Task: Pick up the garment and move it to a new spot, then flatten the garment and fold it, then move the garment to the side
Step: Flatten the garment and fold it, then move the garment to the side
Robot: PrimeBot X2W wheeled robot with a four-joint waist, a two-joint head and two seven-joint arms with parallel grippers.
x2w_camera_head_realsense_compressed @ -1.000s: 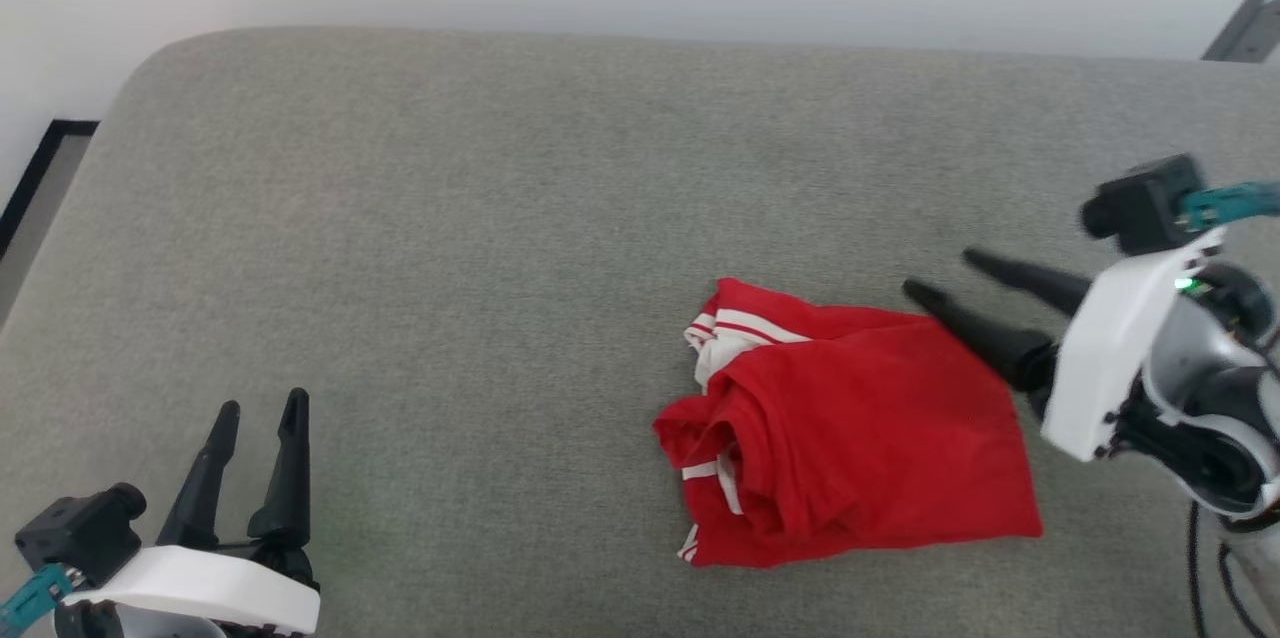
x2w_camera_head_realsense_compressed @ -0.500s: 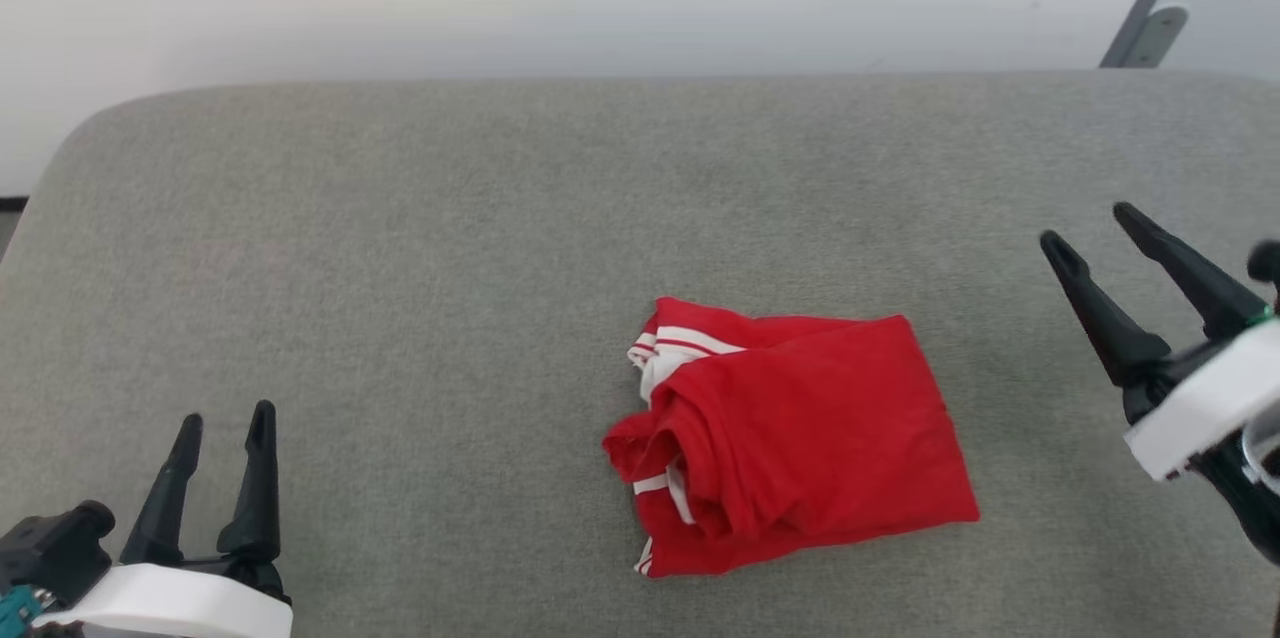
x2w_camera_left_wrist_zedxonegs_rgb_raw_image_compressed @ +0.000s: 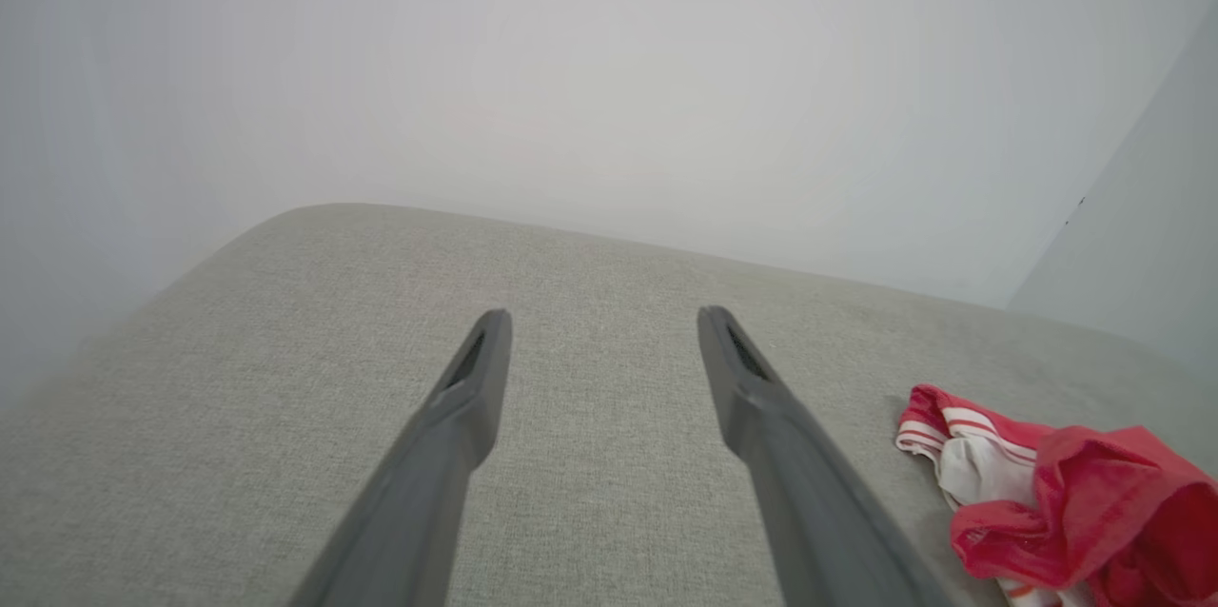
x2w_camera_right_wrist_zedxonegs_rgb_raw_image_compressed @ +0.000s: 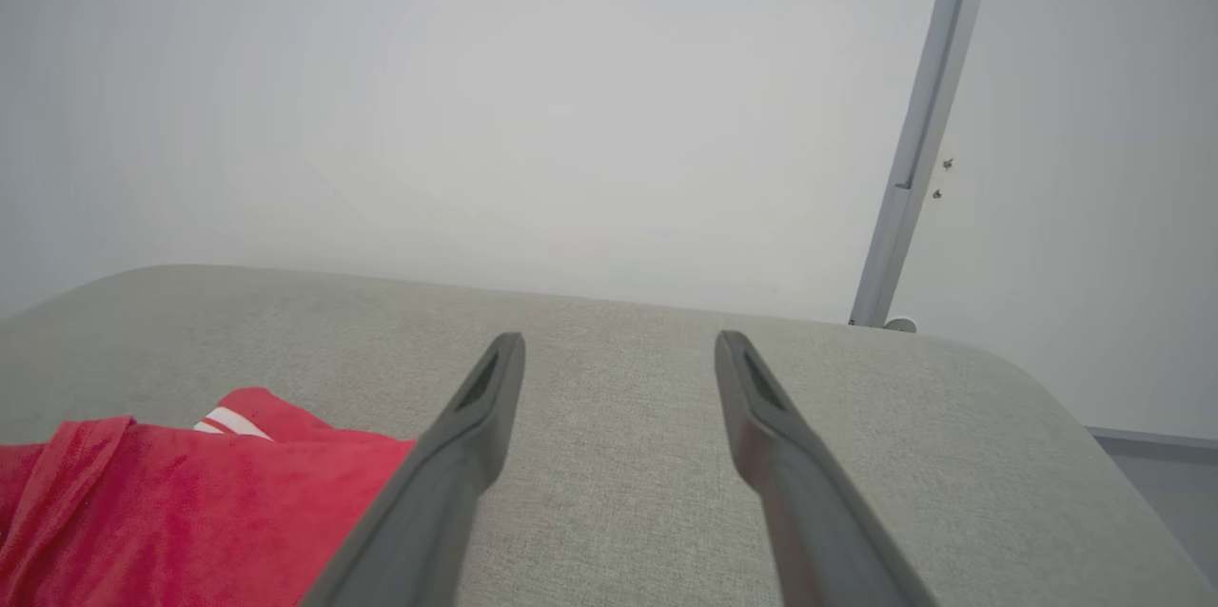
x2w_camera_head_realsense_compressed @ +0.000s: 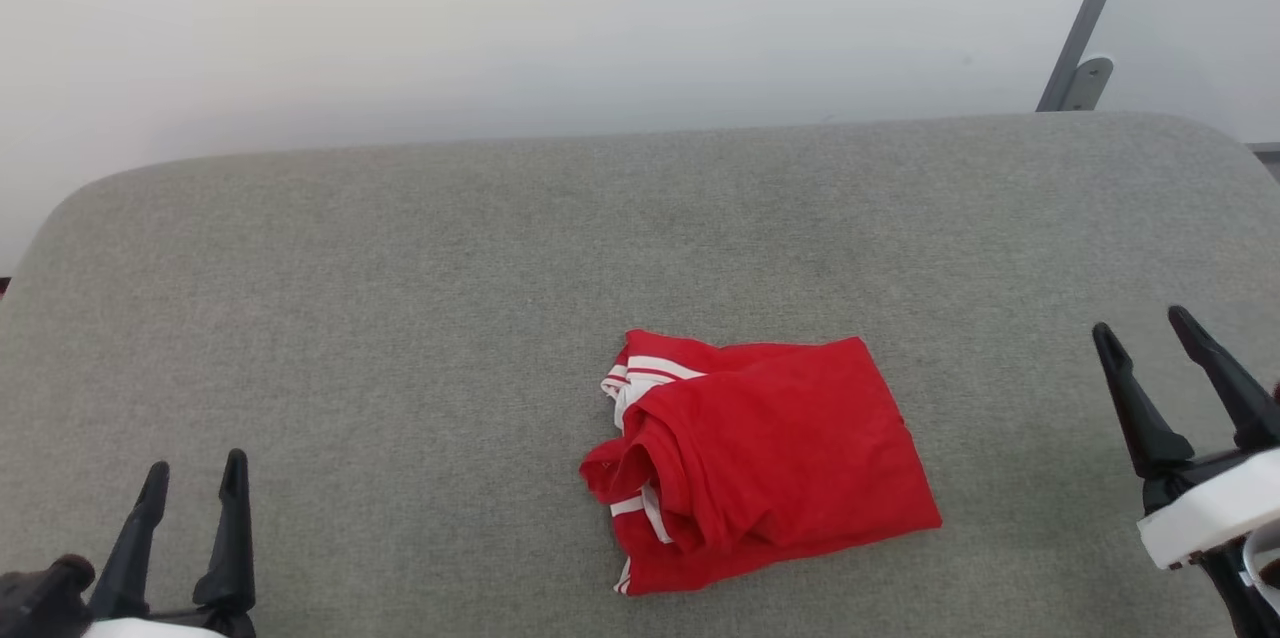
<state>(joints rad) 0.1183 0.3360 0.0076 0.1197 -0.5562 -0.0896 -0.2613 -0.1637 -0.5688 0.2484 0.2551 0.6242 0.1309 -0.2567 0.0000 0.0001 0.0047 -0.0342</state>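
Observation:
The red garment [x2w_camera_head_realsense_compressed: 770, 463] lies folded into a compact rectangle on the grey cushion [x2w_camera_head_realsense_compressed: 400, 318], its white sleeve and striped trim bunched at the left edge. My left gripper [x2w_camera_head_realsense_compressed: 195, 478] stands open at the lower left, far from the cloth and holding nothing. At the lower right my right gripper [x2w_camera_head_realsense_compressed: 1142, 330] is open too, a short way right of the garment and apart from it. The left wrist view has the garment [x2w_camera_left_wrist_zedxonegs_rgb_raw_image_compressed: 1075, 512] at its lower right, beyond the open gripper [x2w_camera_left_wrist_zedxonegs_rgb_raw_image_compressed: 602, 326]. In the right wrist view the garment [x2w_camera_right_wrist_zedxonegs_rgb_raw_image_compressed: 171, 512] sits lower left of the open gripper [x2w_camera_right_wrist_zedxonegs_rgb_raw_image_compressed: 618, 348].
The cushion has rounded far corners and ends against a white wall [x2w_camera_head_realsense_compressed: 500, 28]. A grey metal post [x2w_camera_head_realsense_compressed: 1085, 28] with a bracket rises behind the far right corner. Bare grey fabric surrounds the garment on every side.
The head camera has tilted up, so wall and post show more. My right gripper has drawn back from the garment's right corner toward the lower right; the garment lies as it was.

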